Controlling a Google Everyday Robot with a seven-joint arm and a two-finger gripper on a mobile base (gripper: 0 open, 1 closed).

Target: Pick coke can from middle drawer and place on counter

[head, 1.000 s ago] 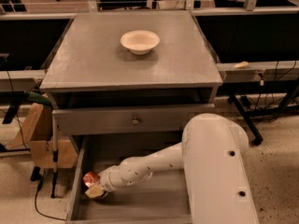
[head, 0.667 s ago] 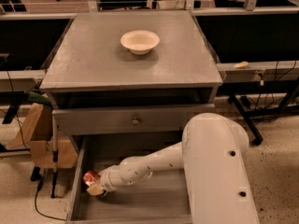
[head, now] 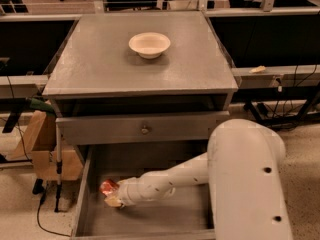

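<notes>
Gripper (head: 114, 197) is sitting low in the wide grey middle drawer (head: 150, 219). The small red coke can (head: 107, 187) is lying at its mouth, clamped. Advisable: confirm hold, lift clear of the grey knobbed drawer front (head: 145, 130) overhead, then move to the flat grey counter (head: 100, 69).

Gripper (head: 113, 197): one, was down inside the middle drawer (head: 150, 165)
Coke can (head: 107, 187): one, at gripper's tip
Bowl (head: 149, 44): one, far beyond it

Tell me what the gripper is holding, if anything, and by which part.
The coke can; by which part cannot be told. The gripper is down in the middle drawer, against the coke can near the left wall, its fingers closed on the can.
</notes>
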